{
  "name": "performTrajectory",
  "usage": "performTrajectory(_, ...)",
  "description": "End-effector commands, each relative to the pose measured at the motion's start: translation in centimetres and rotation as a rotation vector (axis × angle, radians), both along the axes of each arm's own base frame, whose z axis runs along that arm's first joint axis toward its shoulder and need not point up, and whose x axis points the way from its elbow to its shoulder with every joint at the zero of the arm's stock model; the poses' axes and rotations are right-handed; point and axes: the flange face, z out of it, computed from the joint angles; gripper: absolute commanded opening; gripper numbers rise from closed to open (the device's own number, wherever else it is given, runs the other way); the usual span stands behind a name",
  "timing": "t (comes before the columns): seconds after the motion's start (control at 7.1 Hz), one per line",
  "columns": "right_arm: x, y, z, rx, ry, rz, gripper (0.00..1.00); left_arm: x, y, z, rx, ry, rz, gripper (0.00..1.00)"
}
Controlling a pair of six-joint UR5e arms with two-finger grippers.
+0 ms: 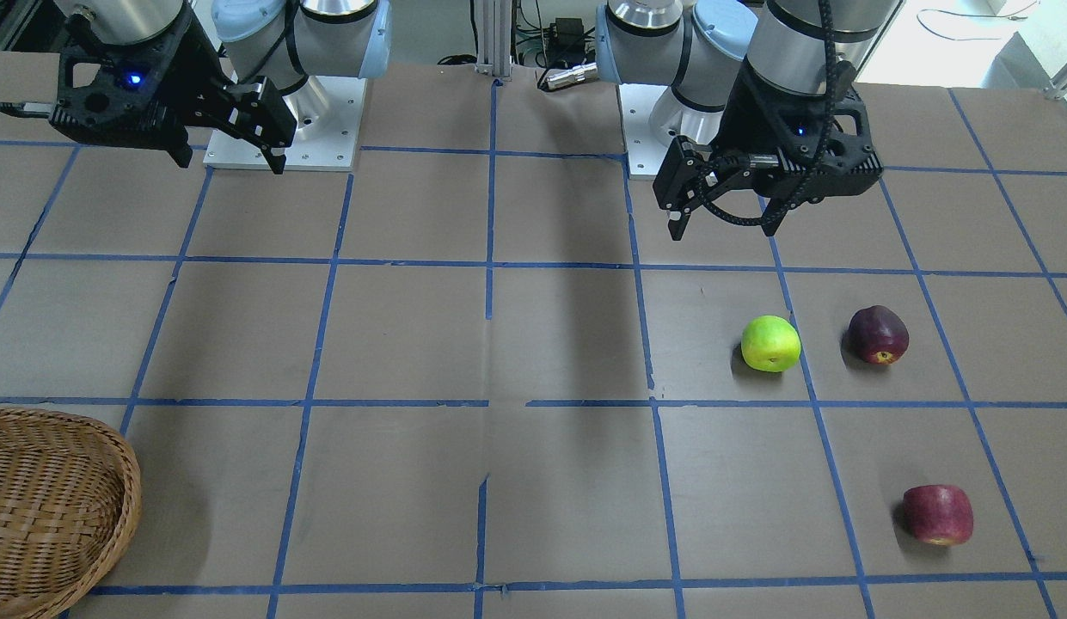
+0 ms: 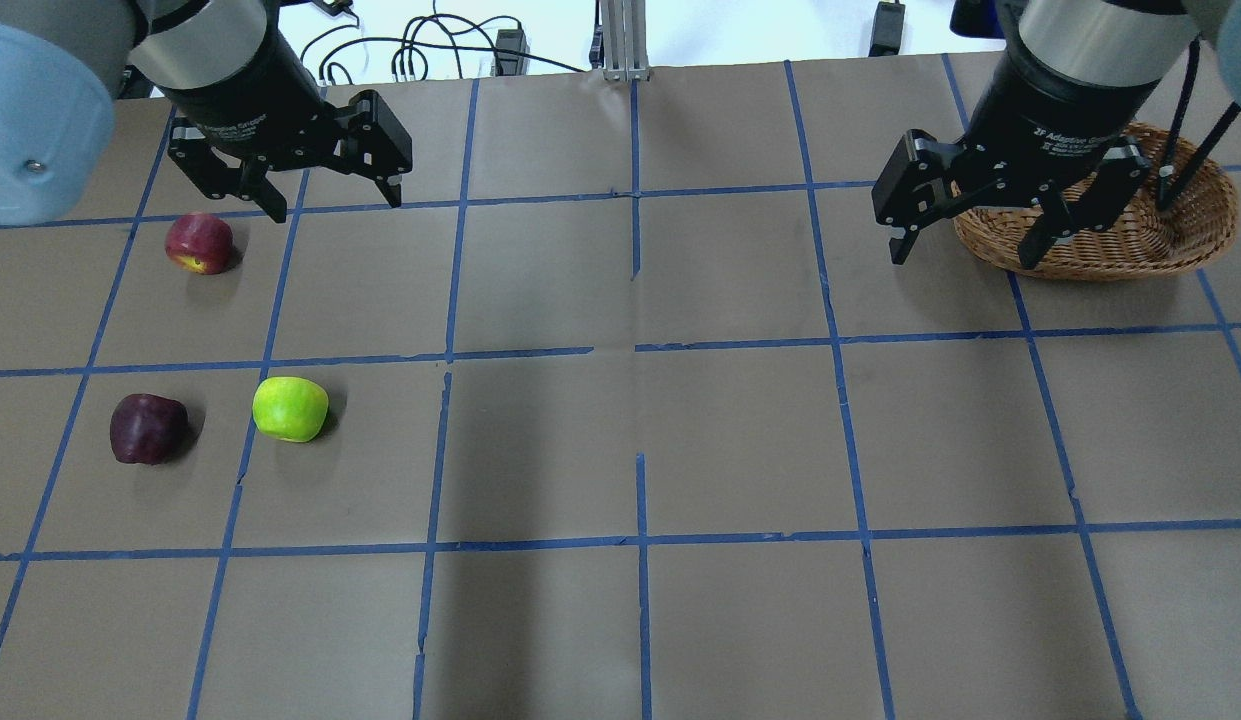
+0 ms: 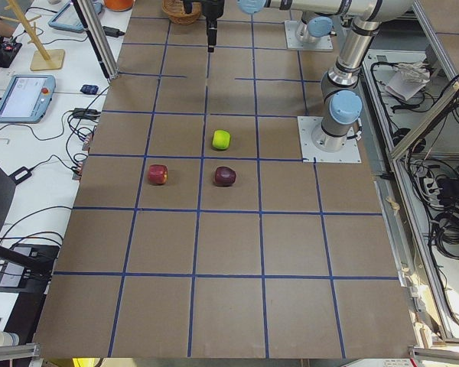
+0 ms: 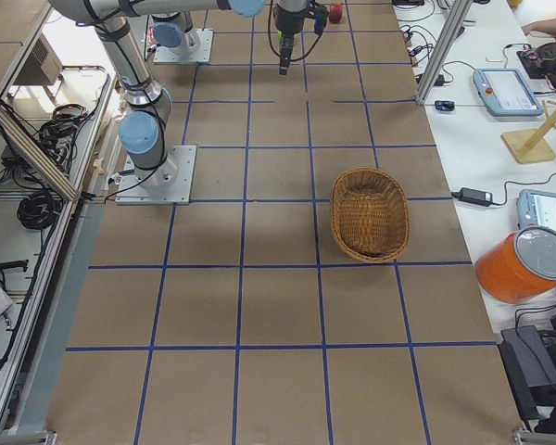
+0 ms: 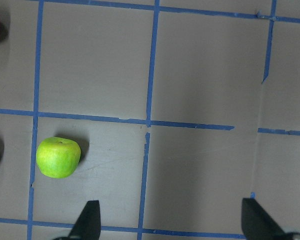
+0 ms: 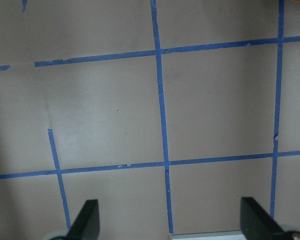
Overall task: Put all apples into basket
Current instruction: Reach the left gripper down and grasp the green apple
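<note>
Three apples lie on the table on my left side: a yellow-green one (image 2: 291,408) (image 1: 770,343), a dark maroon one (image 2: 148,428) (image 1: 878,334) and a dull red one (image 2: 199,243) (image 1: 938,514). My left gripper (image 2: 335,205) (image 1: 726,222) is open and empty and hangs above the table nearest the green apple. In the left wrist view the green apple (image 5: 58,157) lies ahead and left of the open gripper (image 5: 172,220). The wicker basket (image 2: 1180,230) (image 1: 112,481) (image 4: 370,213) stands at the far right, empty. My right gripper (image 2: 962,255) (image 1: 230,159) is open and empty, raised away from the basket.
The brown table (image 2: 640,430) carries a grid of blue tape lines. The arm bases (image 1: 284,129) stand at the robot's edge. Tablets, cables and an orange container (image 4: 524,264) lie off the far edge on the operators' side.
</note>
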Motion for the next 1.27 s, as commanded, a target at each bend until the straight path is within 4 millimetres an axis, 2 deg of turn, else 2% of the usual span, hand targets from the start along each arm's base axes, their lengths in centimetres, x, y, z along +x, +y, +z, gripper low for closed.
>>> performTrajectory(0.0, 0.0, 0.0, -0.1, 0.004, 0.002, 0.0, 1.0, 0.0, 0.0, -0.1, 0.002, 0.0, 0.0, 1.0)
performTrajectory(0.42, 0.0, 0.0, -0.1, 0.005, 0.002, 0.0, 1.0, 0.5, -0.1, -0.7, 0.016, -0.004, -0.018, 1.0)
performTrajectory(0.56, 0.0, 0.1, 0.0, 0.004, 0.002, 0.0, 1.0, 2.5, -0.6, -1.1, 0.028, -0.018, -0.077, 1.0)
performTrajectory(0.7, 0.0, 0.1, -0.1, 0.005, 0.002, 0.0, 1.0, 6.3, -0.8, -3.4, 0.073, -0.027, -0.089, 1.0)
performTrajectory(0.99, -0.1, 0.1, -0.1, 0.005, 0.003, -0.001, 1.0, 14.0, -0.6, -9.7, 0.131, -0.027, -0.104, 1.0)
performTrajectory(1.13, 0.0, 0.2, -0.1, 0.008, 0.003, 0.0, 1.0, 16.0, -1.1, -14.6, 0.166, -0.017, -0.097, 1.0)
